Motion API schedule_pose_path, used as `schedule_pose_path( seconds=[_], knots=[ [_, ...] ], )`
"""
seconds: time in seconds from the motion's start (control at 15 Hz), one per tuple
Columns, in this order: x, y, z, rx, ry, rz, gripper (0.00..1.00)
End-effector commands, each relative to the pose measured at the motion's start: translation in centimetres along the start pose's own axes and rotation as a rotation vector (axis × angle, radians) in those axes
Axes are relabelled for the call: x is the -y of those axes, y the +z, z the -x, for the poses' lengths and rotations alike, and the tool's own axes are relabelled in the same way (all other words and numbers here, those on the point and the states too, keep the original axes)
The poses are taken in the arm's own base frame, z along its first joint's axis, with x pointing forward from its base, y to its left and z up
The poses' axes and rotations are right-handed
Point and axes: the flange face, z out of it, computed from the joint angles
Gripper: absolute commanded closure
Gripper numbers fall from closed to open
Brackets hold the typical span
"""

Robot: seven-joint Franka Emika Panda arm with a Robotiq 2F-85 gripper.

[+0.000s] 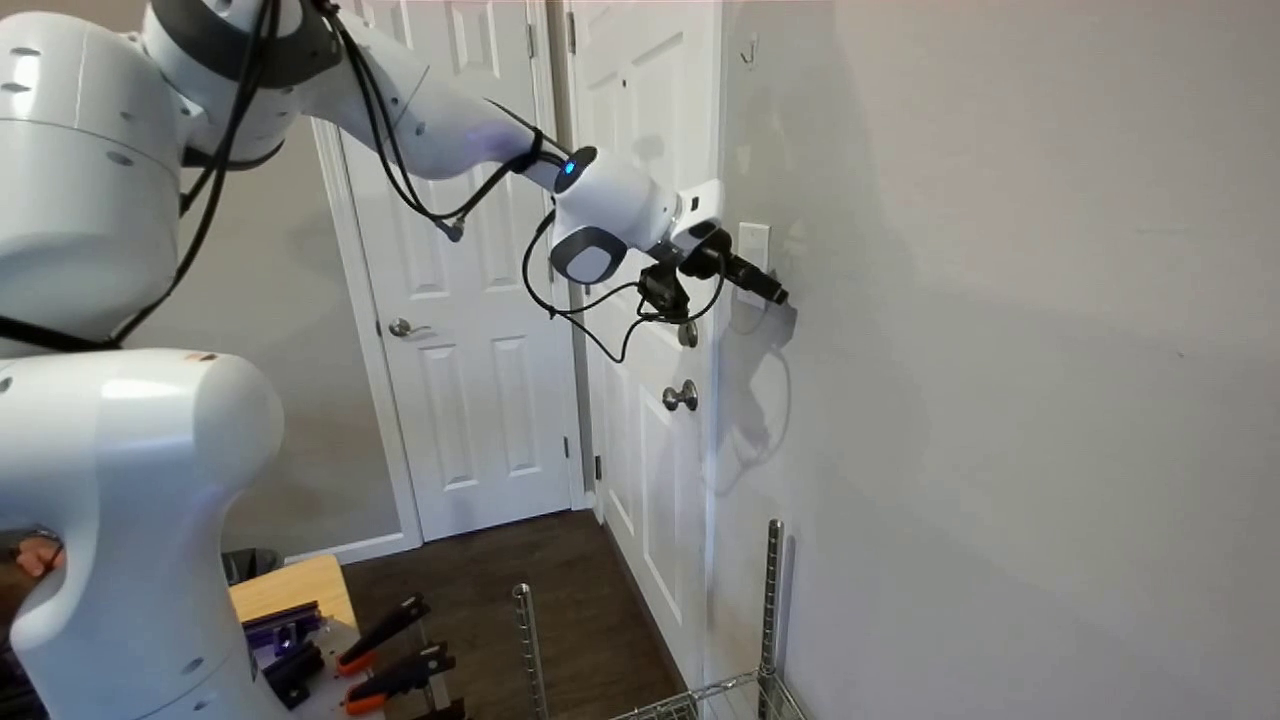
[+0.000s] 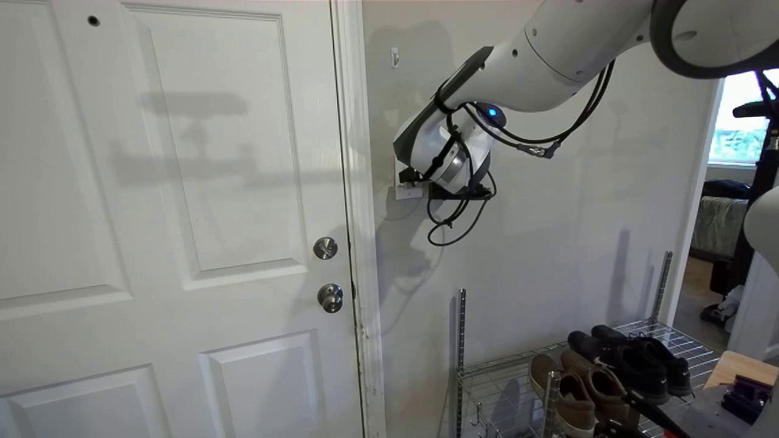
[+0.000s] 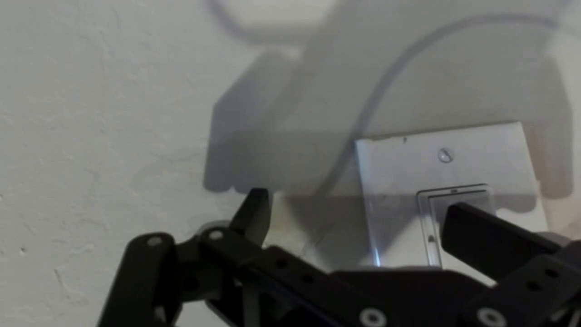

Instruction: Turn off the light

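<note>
The light switch is a white wall plate (image 3: 395, 172) with a rectangular rocker (image 3: 463, 198), at the right of the wrist view. The plate also shows in both exterior views (image 1: 754, 243) (image 2: 409, 193), partly behind the gripper. No lamp is in view. My gripper (image 3: 356, 209) is open, its fingers wide apart with nothing between them. The right finger overlaps the rocker in the wrist view; the left finger is over bare wall beside the plate. In an exterior view the gripper (image 1: 778, 290) is close to the wall; I cannot tell whether it touches. The rocker's lower part is hidden.
A white door (image 2: 237, 340) with a metal knob (image 2: 330, 297) and a deadbolt (image 2: 325, 247) is beside the switch. A small hook (image 2: 395, 57) is on the wall above. A wire rack (image 2: 505, 359) with shoes (image 2: 633, 359) stands below. Cables (image 1: 590, 310) hang from the wrist.
</note>
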Motion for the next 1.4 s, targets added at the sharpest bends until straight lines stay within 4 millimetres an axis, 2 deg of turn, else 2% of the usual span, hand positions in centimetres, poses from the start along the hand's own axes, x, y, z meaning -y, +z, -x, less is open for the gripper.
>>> schedule_pose_path(
  seconds=[0.0, 0.2, 0.6, 0.8, 1.07, 1.33],
  knots=[
    [-0.7, -0.2, 0.0, 0.006, 0.015, 0.008, 0.0],
    [-0.7, -1.5, 0.4, 0.0, 0.031, 0.006, 0.0],
    [0.1, -5.1, 2.5, 0.018, 0.021, -0.024, 0.0],
    [0.3, -6.1, 3.3, 0.013, 0.022, -0.022, 0.0],
    [-0.1, -6.0, 3.3, 0.013, 0.028, -0.012, 0.0],
    [-0.5, -4.8, 2.6, 0.01, 0.023, 0.002, 0.0]
  ],
)
